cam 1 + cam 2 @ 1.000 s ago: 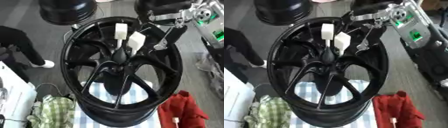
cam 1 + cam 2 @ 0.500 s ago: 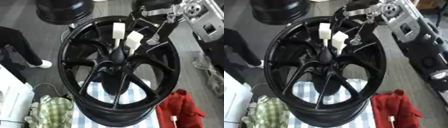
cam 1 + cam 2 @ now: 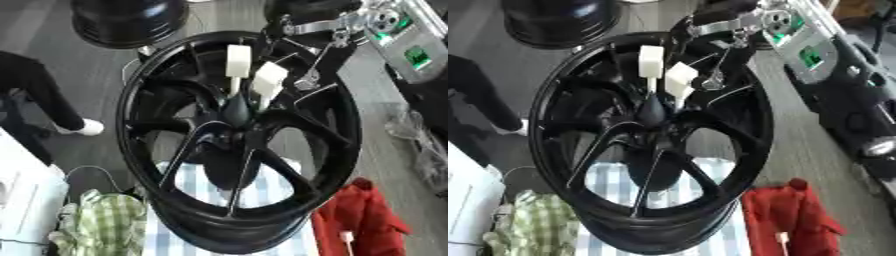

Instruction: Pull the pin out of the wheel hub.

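A large black spoked wheel (image 3: 175, 150) lies tilted on a blue-and-white striped cloth (image 3: 273, 186). Two pins with white block heads stand out of its hub (image 3: 234, 109): one upright (image 3: 238, 60) and one leaning right (image 3: 269, 80). My right hand (image 3: 308, 75) reaches in from the upper right on a black arm with silver joints (image 3: 322, 25). Its dark fingers (image 3: 716, 75) stretch at a slant just to the right of the leaning pin, wide open. It holds nothing.
A second black wheel (image 3: 131, 20) stands beyond the far rim. At the front lie a red cloth (image 3: 360, 220) on the right and a green checked cloth (image 3: 109, 225) on the left. Equipment with green lights (image 3: 411, 50) is at the upper right. A person's dark leg (image 3: 35, 100) is at the left.
The whole picture is nearly the same as before. Against the wheel, my right hand has barely moved. Both pins stand as before.
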Controlling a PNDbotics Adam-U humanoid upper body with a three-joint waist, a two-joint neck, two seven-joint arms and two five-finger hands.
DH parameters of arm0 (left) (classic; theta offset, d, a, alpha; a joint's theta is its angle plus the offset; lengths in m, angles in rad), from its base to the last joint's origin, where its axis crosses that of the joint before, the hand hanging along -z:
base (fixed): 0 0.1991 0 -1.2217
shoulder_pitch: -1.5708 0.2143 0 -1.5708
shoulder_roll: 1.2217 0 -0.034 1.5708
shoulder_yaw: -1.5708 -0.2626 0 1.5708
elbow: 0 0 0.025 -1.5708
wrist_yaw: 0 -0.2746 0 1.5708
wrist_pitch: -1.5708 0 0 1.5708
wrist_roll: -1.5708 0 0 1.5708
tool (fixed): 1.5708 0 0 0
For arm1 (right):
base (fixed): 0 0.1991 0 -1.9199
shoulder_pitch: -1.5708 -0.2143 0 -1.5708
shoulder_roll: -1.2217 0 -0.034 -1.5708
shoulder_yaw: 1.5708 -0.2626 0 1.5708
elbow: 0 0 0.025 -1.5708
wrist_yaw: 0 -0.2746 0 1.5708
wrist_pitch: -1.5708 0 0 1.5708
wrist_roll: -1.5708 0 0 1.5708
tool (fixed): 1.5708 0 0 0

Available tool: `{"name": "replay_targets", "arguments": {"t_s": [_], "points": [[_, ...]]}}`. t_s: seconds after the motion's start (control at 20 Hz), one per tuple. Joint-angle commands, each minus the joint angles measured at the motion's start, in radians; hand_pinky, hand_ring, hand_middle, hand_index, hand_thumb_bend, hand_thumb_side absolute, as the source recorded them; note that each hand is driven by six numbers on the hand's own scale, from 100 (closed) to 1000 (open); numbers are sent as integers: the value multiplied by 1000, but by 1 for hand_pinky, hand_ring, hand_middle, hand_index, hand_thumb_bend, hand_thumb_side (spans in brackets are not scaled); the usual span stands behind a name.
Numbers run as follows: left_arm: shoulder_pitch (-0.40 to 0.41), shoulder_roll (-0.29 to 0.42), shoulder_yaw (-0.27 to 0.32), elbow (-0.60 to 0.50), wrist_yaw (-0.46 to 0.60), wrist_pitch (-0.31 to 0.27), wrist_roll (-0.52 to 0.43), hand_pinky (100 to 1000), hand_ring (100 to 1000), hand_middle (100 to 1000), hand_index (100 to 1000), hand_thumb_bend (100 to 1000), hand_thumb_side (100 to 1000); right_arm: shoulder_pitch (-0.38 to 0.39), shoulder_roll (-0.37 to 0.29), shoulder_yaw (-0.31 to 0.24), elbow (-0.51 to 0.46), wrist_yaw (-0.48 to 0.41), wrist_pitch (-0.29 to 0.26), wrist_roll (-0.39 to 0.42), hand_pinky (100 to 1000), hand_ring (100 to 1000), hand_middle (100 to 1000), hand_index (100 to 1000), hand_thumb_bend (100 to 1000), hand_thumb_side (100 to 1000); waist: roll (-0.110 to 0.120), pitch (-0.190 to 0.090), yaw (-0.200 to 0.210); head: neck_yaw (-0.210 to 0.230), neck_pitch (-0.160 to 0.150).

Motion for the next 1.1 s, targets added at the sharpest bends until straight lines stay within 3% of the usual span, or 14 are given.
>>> {"name": "replay_targets", "arguments": {"t_s": [0.05, 0.55, 0.8, 0.9, 1.1], "points": [[-9, 14, 3, -11, -4, 0, -2, 712, 688, 661, 751, 293, 726, -16, -31, -1, 5, 9, -58, 49, 900, 817, 822, 829, 246, 100, 2, -9, 2, -4, -2], [-13, 14, 3, -11, -3, 0, -2, 713, 689, 662, 750, 287, 729, -7, -28, 18, 27, 8, -54, 49, 892, 786, 748, 767, 200, 100, 3, -6, 2, -2, -2], [-13, 14, 1, -10, -3, 1, -3, 714, 689, 663, 751, 286, 731, -8, -27, 14, 28, 4, -50, 49, 892, 789, 770, 786, 204, 100, 4, -3, 3, -1, -2], [-14, 13, 0, -10, -3, 1, -5, 715, 689, 662, 750, 284, 732, -8, -26, 10, 30, 6, -48, 49, 889, 778, 742, 761, 188, 100, 4, -2, 3, -2, -2], [-16, 13, 1, -10, -3, 1, -7, 716, 690, 663, 750, 282, 734, -7, -22, -1, 31, -19, -43, 49, 879, 742, 592, 633, 111, 100, 4, 0, 3, -3, -2]]}}
